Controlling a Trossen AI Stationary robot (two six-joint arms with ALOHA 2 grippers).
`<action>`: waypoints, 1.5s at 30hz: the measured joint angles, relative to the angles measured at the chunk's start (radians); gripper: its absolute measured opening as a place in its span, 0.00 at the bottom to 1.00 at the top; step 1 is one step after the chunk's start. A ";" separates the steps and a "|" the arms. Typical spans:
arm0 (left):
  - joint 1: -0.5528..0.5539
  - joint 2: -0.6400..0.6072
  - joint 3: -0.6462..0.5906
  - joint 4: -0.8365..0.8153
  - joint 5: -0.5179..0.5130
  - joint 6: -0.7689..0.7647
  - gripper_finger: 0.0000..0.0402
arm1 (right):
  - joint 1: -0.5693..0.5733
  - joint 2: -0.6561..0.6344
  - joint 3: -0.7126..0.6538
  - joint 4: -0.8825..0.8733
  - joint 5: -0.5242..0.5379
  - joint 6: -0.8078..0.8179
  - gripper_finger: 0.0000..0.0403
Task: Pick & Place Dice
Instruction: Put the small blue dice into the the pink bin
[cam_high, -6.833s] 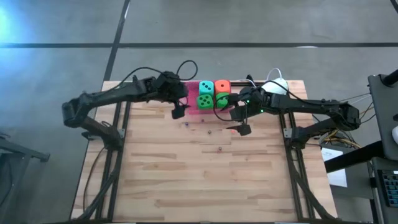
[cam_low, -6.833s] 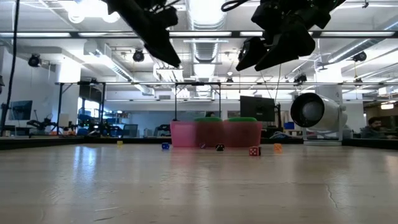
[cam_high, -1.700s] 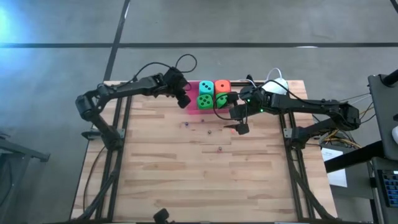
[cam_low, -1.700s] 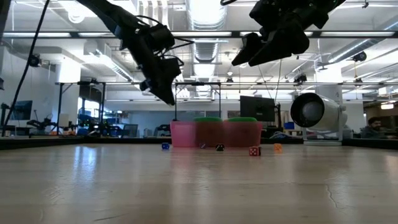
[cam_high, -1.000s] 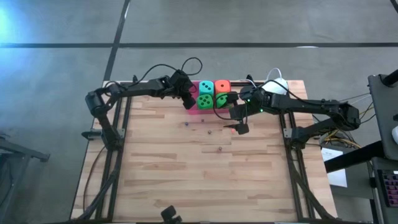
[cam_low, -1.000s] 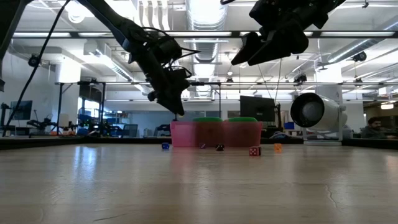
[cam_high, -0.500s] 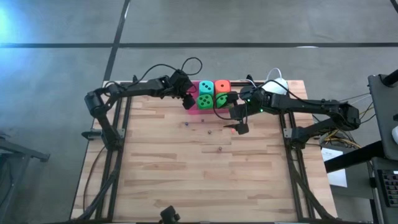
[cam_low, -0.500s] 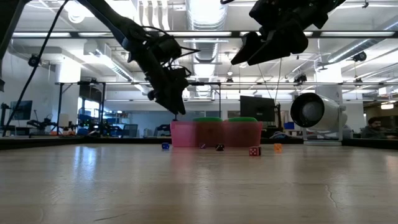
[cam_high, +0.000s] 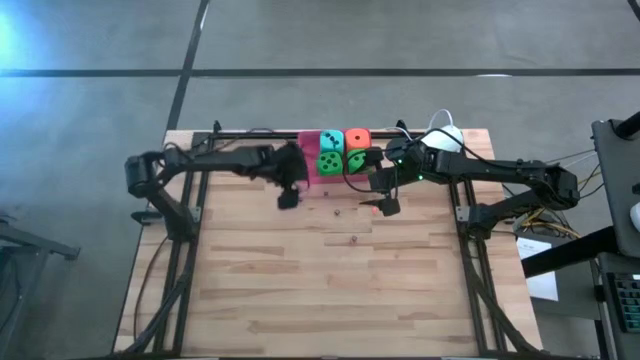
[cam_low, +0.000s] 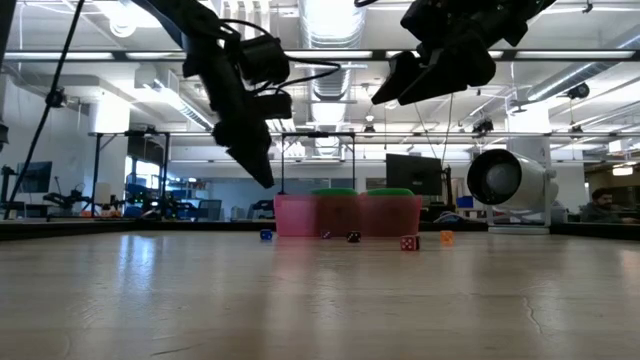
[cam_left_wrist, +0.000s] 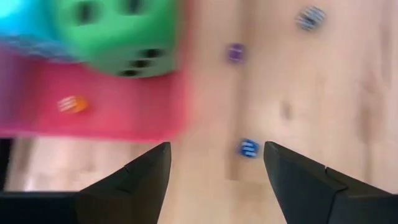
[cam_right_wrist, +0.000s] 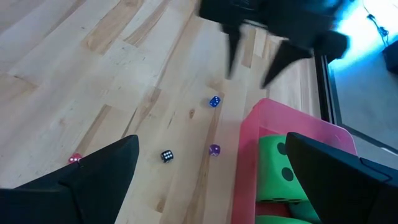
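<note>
Beside the pink tray (cam_high: 312, 178), left gripper (cam_high: 287, 196) hovers with fingers parted, empty, above a small blue die (cam_left_wrist: 248, 149).

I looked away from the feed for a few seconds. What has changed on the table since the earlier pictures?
The left gripper swung over to the pink tray's rim, then pulled back and dropped toward the tiny blue die on the wood; its fingers are spread, nothing between them. The right gripper stayed open in place. The four big dice remain in the tray.
</note>
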 joint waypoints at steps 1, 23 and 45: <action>-0.022 0.000 -0.011 0.003 0.000 0.017 0.66 | 0.000 0.000 0.000 0.000 0.000 0.000 0.99; -0.021 0.004 -0.233 0.333 0.173 0.006 0.56 | 0.000 0.000 0.000 -0.002 0.000 -0.003 0.99; 0.039 0.051 -0.299 0.463 0.173 -0.001 0.45 | 0.000 0.000 0.000 0.010 0.000 -0.011 0.99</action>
